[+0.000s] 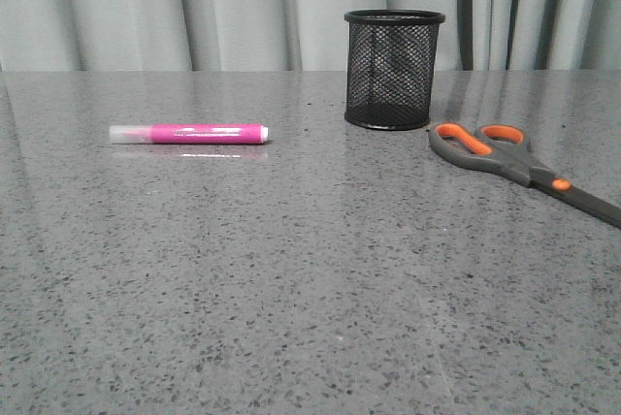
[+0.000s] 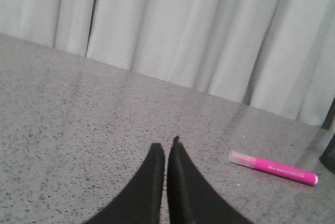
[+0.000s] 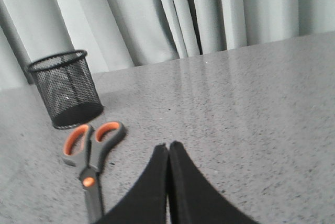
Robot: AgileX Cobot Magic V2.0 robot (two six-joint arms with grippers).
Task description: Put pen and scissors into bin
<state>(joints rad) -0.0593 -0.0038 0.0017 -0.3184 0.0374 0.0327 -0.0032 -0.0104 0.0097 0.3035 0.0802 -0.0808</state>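
Pen (image 1: 189,133) flat left of upright bin (image 1: 394,69), scissors (image 1: 524,166) just right of it; left gripper (image 2: 166,148) and right gripper (image 3: 168,148) closed, empty; advise opening first, pinching pen mid-barrel.

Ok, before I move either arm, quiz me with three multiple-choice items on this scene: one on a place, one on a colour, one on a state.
1. In the front view, the bin stands:
A. left of the pen
B. between the pen and the scissors
C. right of the scissors

2. The pen barrel is:
A. pink
B. blue
C. green

3. The left gripper is:
A. open
B. shut on the pen
C. shut and empty

Answers:
1 B, the pen lies to its left and the scissors to its right.
2 A, bright pink with a whitish cap.
3 C, its fingers meet with nothing between; the pen lies apart on the table.
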